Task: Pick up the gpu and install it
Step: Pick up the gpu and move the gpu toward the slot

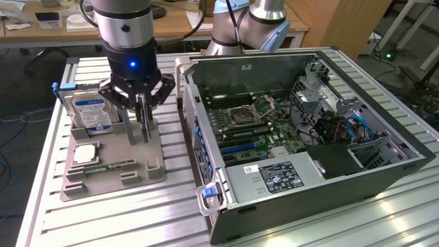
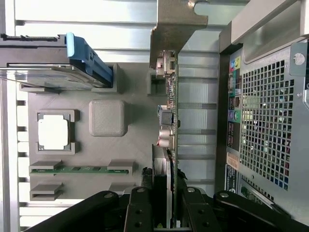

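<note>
The gpu [image 2: 170, 113] hangs on edge above the grey parts holder [image 2: 108, 118], a thin card with a green board edge, a black cooler and a silver bracket [image 2: 176, 24] at its far end. My gripper [image 2: 164, 182] straddles the card's near end, with a black finger pressed against each face. In the exterior view the gripper [image 1: 143, 121] points straight down over the holder [image 1: 137, 177], the gpu [image 1: 145, 131] showing as a thin upright strip between the fingers. The card has left its slot.
The holder also carries a silver hard drive with a blue label [image 1: 92, 116], a processor chip [image 1: 84, 153] and a narrow green memory stick [image 1: 110, 165]. The open computer case [image 1: 302, 128] lies close on the exterior view's right, its motherboard [image 1: 254, 123] exposed. A second arm [image 1: 247, 25] stands behind.
</note>
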`<action>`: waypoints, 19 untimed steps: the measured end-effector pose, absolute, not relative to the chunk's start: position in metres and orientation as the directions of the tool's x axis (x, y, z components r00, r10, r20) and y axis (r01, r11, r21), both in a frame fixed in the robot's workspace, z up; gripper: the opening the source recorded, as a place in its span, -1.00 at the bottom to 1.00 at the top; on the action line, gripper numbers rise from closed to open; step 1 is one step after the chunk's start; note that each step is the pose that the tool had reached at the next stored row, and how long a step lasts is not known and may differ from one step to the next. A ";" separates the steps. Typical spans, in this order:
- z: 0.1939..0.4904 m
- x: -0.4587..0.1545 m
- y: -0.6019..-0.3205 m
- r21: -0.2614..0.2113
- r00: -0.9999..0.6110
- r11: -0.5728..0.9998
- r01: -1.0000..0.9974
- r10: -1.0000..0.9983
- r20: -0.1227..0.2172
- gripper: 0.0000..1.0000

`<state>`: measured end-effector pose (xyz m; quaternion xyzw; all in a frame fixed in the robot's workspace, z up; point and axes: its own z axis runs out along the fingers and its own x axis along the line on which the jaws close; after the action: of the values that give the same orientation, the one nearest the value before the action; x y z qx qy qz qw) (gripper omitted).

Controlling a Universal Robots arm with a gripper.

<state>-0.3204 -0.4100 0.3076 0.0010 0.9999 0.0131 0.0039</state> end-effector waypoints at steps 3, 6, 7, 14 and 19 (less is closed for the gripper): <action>0.309 -0.320 -0.410 0.026 -1.000 1.000 0.002 0.002 -0.008 -0.45; 0.311 -0.320 -0.410 0.026 -1.000 1.000 0.002 0.002 -0.008 -0.45; 0.312 -0.320 -0.410 0.026 -1.000 1.000 0.002 0.002 -0.008 -0.45; 0.317 -0.320 -0.410 0.026 -1.000 1.000 0.002 0.002 -0.008 -0.45; 0.320 -0.320 -0.410 0.026 -1.000 1.000 0.002 0.002 -0.008 -0.45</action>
<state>-0.3204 -0.4100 0.3196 0.0011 0.9999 0.0132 0.0039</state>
